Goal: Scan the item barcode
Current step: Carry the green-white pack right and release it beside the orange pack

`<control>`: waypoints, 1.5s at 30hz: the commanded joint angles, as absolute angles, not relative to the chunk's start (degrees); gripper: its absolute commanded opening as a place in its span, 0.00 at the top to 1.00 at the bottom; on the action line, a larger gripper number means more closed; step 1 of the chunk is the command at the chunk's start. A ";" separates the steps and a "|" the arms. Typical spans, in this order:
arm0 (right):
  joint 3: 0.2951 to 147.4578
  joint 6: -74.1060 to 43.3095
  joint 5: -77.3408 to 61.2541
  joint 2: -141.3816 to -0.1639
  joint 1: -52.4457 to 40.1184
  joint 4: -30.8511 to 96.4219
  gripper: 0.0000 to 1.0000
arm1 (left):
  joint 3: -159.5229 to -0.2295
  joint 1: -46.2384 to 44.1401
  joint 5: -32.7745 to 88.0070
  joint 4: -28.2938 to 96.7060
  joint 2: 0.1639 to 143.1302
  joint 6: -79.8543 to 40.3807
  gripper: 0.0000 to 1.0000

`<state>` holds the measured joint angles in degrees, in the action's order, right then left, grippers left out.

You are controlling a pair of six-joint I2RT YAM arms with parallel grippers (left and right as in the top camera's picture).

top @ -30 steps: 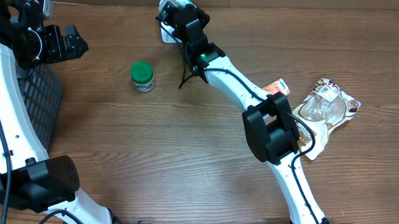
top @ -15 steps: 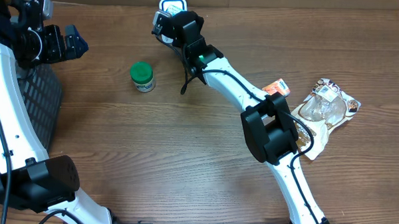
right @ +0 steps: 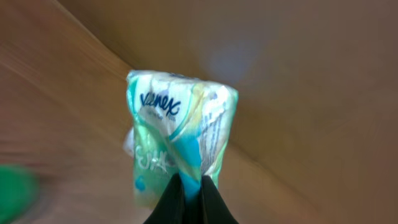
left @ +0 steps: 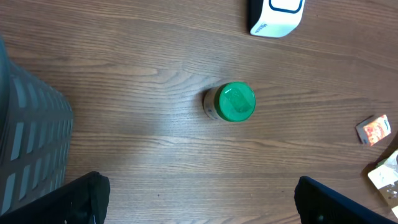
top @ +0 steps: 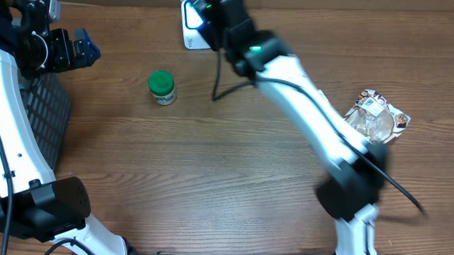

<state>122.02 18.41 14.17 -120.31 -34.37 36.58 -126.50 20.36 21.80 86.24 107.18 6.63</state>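
A green and white Kleenex tissue pack (right: 177, 134) is pinched at its lower edge by my right gripper (right: 189, 186), which is shut on it. Seen from overhead, the right gripper (top: 216, 12) hovers over the white scanner (top: 191, 28) with a blue-rimmed window at the table's back edge, and the pack itself is mostly hidden there. No barcode shows on the pack in the right wrist view. My left gripper (top: 84, 47) hangs open and empty at the far left, above bare wood (left: 199, 193).
A green-lidded jar (top: 162, 87) stands left of the scanner, below it in the left wrist view. A black mesh basket (top: 42, 113) sits at the left edge. A clear snack bag (top: 375, 117) lies at the right, and a small orange box (left: 375, 129) nearby.
The right arm has swung up and to the right, lifting the tissue pack away from the scanner; it is motion-blurred. The left arm has stayed still.
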 commanded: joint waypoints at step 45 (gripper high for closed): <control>110.08 -9.06 -7.40 -105.95 -13.52 66.17 0.04 | -127.66 20.56 21.85 86.32 106.06 7.73 0.01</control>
